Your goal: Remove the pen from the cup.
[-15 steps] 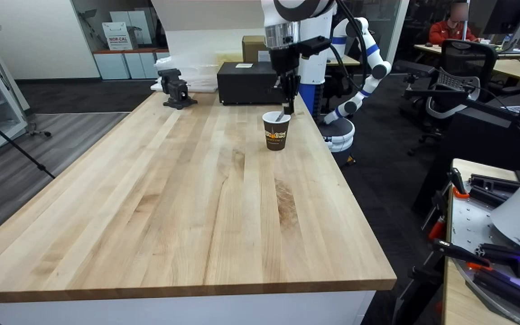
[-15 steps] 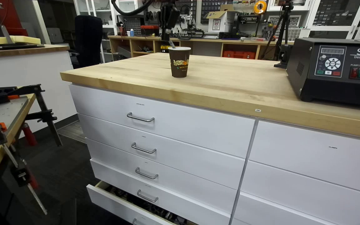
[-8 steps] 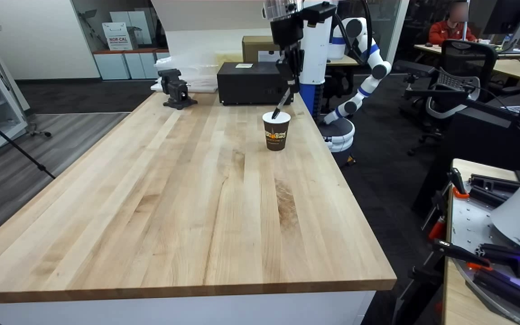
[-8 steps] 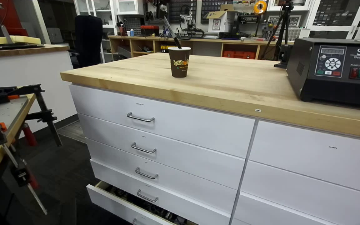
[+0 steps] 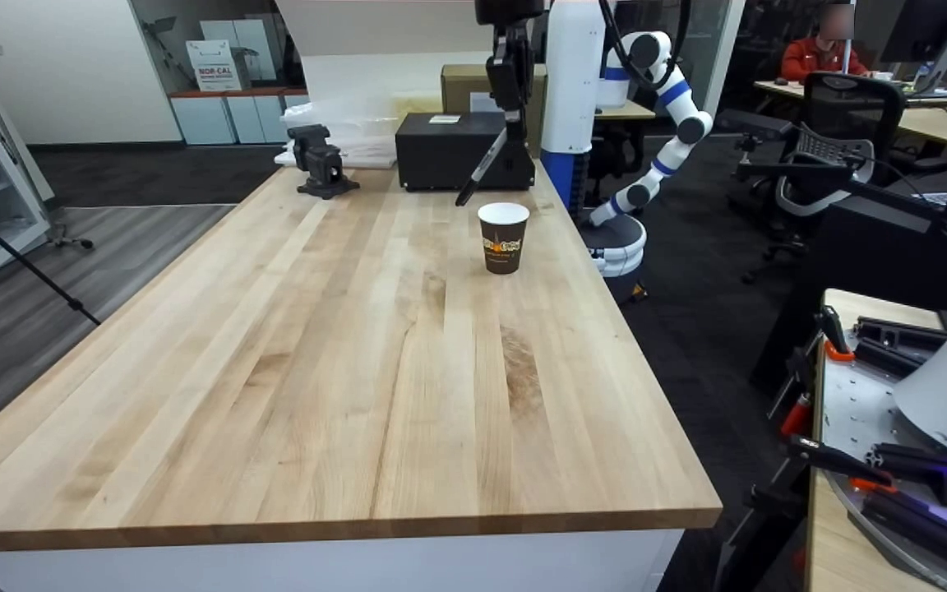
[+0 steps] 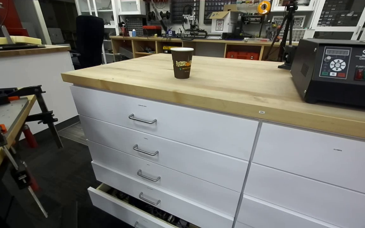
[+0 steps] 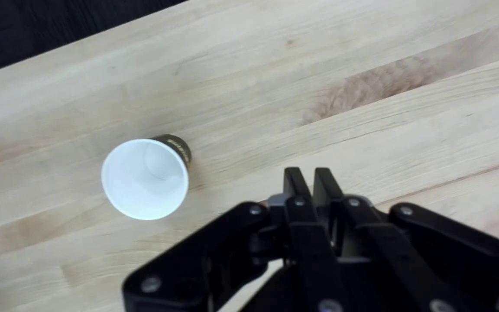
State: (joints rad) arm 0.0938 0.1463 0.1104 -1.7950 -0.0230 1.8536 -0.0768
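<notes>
Where jaws grip, pen (image 5: 484,165) hidden, tilted below

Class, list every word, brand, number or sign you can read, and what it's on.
"Philz" on the cup
"NOR-CAL" on the white carton
"SX", then cut off, on the black box
"Desktop CNC" below that
Too small or blurred: all other print, including the drawer labels and table sticker.

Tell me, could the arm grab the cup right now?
Probably not cleanly: the jaws hold the pen, which hangs slanted below them. Otherwise the way looks free: the cup stands upright, nothing showing between it and the jaws in the wrist view.
</notes>
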